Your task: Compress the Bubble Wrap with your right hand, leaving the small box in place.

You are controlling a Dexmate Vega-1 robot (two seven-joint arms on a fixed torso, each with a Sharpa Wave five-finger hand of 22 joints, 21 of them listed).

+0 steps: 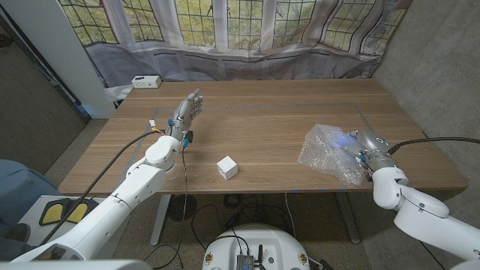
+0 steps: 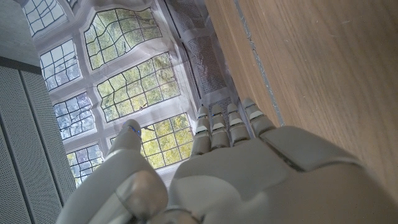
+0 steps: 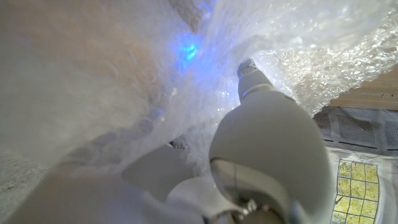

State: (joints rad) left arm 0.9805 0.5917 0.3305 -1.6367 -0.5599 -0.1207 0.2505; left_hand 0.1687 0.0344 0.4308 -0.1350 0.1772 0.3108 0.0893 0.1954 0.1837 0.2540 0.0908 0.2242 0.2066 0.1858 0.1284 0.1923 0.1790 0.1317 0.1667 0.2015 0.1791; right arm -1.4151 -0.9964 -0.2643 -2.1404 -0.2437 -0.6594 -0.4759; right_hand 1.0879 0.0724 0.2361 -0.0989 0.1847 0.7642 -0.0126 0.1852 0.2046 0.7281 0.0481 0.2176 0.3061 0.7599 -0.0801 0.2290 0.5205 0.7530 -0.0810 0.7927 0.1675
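Bubble Wrap [image 1: 327, 151] lies crumpled on the wooden table [image 1: 270, 112], toward its right front corner, and the right hand [image 1: 363, 148] is pushed into the sheet from the right edge, with the plastic covering the fingers. From the right wrist view, the wrap [image 3: 124, 81] drapes over the hand [image 3: 273, 143]; one fingertip [image 3: 250, 70] pokes up against the bubbled film and a blue light glows through it. Whether the fingers beneath are curled around the plastic or merely pressing into it cannot be told, as the film hides them. A small white box [image 1: 227, 167] sits near the table's front edge, around the middle, well apart from the wrap and untouched by either hand. No open container is present on the table; the box is closed and its contents cannot be seen. The left hand [image 1: 186, 111] is held above the left part of the table, fingers extended and close together, holding nothing; the left wrist view confirms the fingers [image 2: 225, 127] straight and side by side over the wood. A white power strip [image 1: 145, 81] rests at the far left corner of the table. Table surface is brown wood grain with a thin seam running across its far half. Behind it hangs a wrinkled backdrop [image 1: 240, 30] printed with leaded windows and foliage, with grey wall panels to either side.
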